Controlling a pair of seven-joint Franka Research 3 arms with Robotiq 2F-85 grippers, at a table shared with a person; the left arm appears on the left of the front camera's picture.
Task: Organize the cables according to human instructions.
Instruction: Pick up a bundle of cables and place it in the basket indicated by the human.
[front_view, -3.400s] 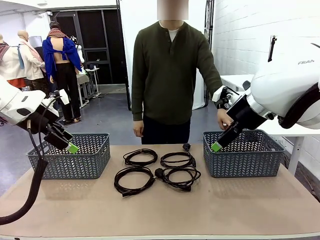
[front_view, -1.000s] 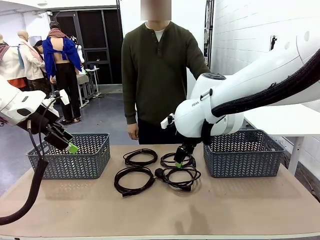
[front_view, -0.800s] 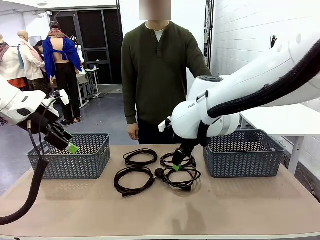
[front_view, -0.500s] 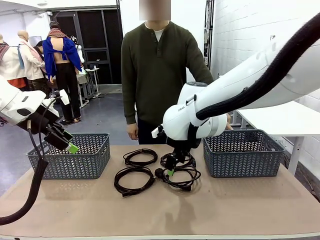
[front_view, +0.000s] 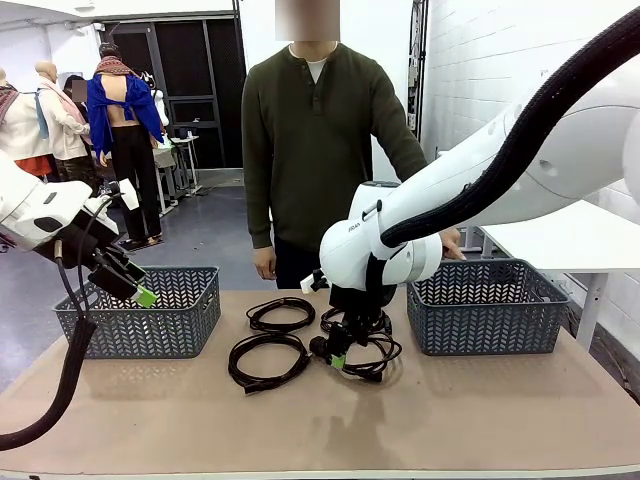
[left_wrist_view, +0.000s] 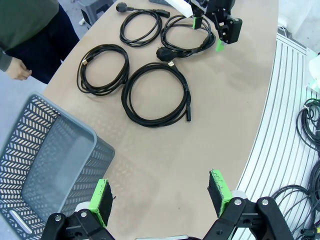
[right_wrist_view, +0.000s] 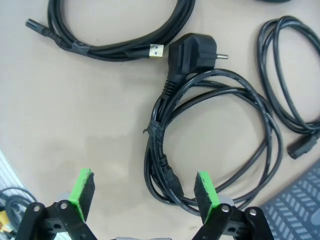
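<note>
**Front view.** Four cables lie coiled at the centre of the table (front_view: 420, 430), between the left basket (front_view: 150, 325) and the right basket (front_view: 490, 320). They are the far-left coil (front_view: 281, 314), near-left coil (front_view: 266, 362), far-right coil (front_view: 383, 324) and near-right coil (front_view: 378, 352). The left gripper (front_view: 138, 288) hangs high on the near side of the left basket. The right gripper (front_view: 338, 354) is low over the left side of the near-right coil. A person stands at the far side, one hand (front_view: 452, 243) near the right basket.

**Left wrist view.** The left gripper (left_wrist_view: 160, 195) has its jaws fully apart with nothing between them, and bare table lies beneath. A corner of the left basket (left_wrist_view: 30, 150) is at picture left. All four coils lie beyond.

**Right wrist view.** The right gripper (right_wrist_view: 143, 192) has its jaws fully apart and grips nothing. The pads (right_wrist_view: 82, 192) straddle the bundled strands of the near-right coil (right_wrist_view: 151, 150); contact cannot be determined. The mains plug (right_wrist_view: 187, 52) of this coil lies beyond. The near-left coil (right_wrist_view: 130, 42) crosses the top, and the far-right coil (right_wrist_view: 262, 50) lies at picture right.
</note>
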